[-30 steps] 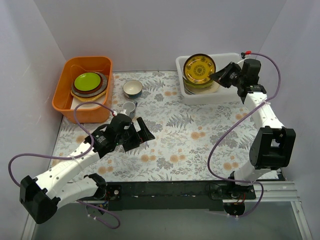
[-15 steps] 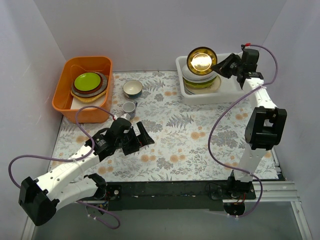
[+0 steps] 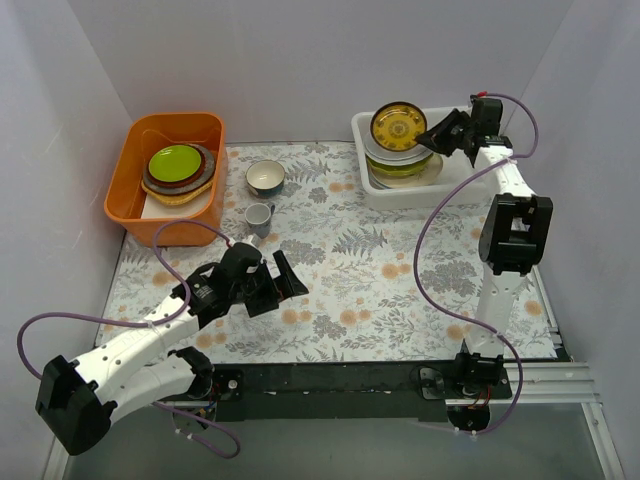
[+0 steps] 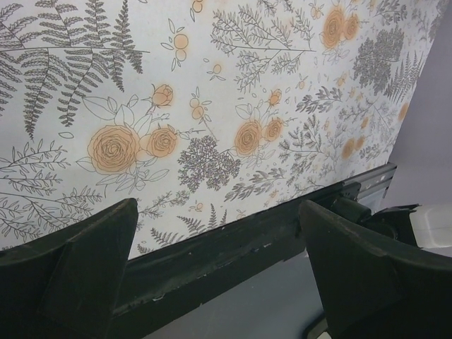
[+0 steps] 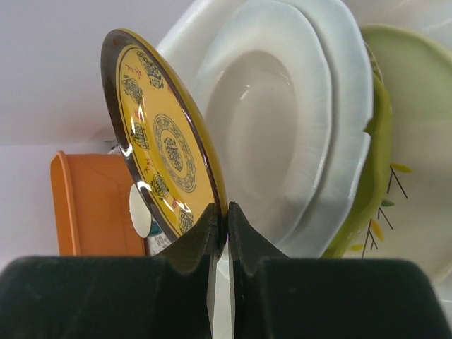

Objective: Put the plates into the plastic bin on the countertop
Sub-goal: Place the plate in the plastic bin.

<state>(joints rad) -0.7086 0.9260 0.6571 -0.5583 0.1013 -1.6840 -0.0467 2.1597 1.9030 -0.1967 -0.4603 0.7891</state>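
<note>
**Yellow plate [image 3: 398, 125] tilted over the plastic bin [image 3: 400, 197]**

The plastic bin, at the countertop's [image 3: 400, 290] far right corner, holds stacked white and green plates [image 3: 405, 165]. The orange tub [image 3: 125, 195], far left, holds others. The right gripper [image 3: 432, 140] pinches the glossy, brown-rimmed yellow plate by its edge. The left gripper [image 3: 275, 275] gapes, empty.

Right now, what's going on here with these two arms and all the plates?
The right arm has its jaws shut on the rim of a yellow patterned plate, holding it tilted over the stacked plates in the plastic bin. The left arm hovers over the countertop with jaws wide open and empty. More plates sit in the orange tub.
</note>
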